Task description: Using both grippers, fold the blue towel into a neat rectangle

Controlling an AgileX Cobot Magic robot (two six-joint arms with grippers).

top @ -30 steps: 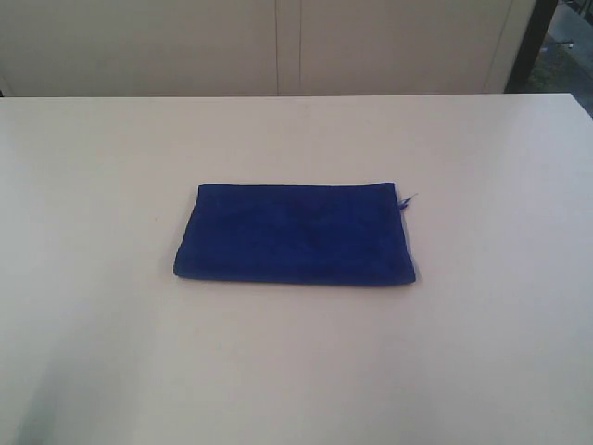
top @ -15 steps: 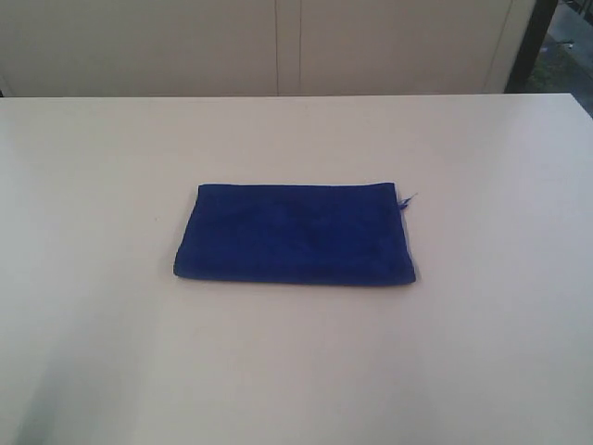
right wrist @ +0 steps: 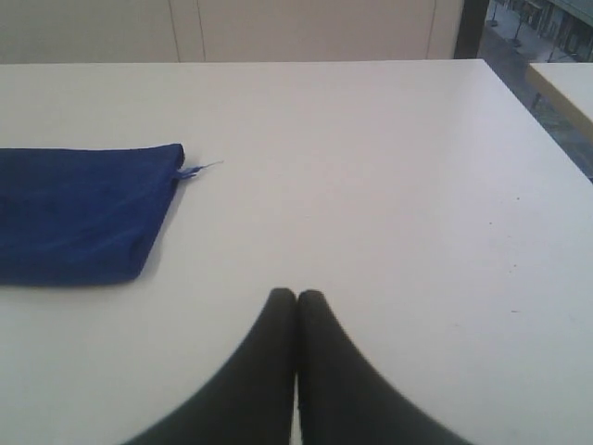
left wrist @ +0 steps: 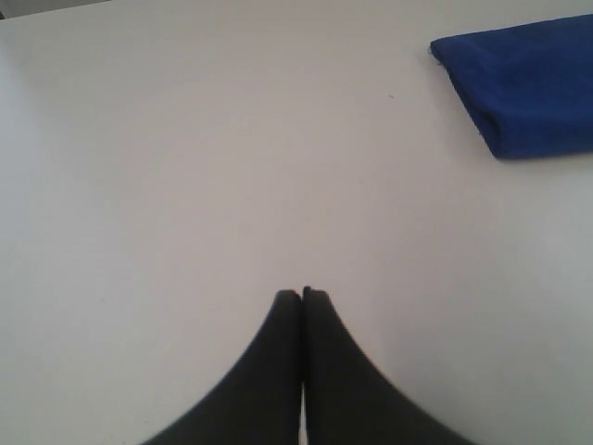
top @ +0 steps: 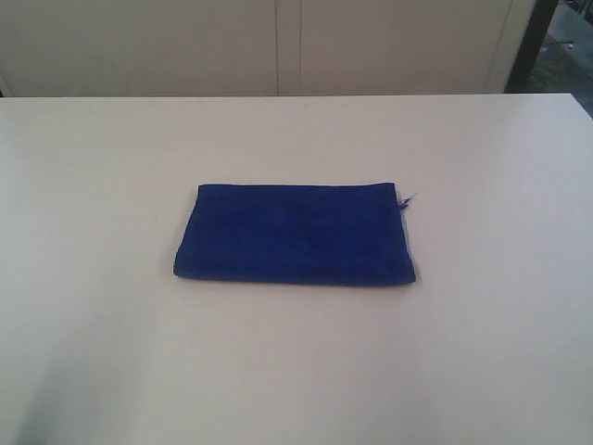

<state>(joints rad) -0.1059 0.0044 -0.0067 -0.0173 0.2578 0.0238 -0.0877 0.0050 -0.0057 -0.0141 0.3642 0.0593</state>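
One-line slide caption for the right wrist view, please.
Shut black right gripper above the white table, clear of the folded royal-blue microfibre towel with a loose corner thread.

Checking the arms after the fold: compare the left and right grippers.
The left gripper is off the towel's plain end; the right gripper is off the end with the loose thread. The left one seems pitched lower, its camera showing almost only table; the right one's also shows the wall beyond. Shared: both are shut, empty and clear of the towel.
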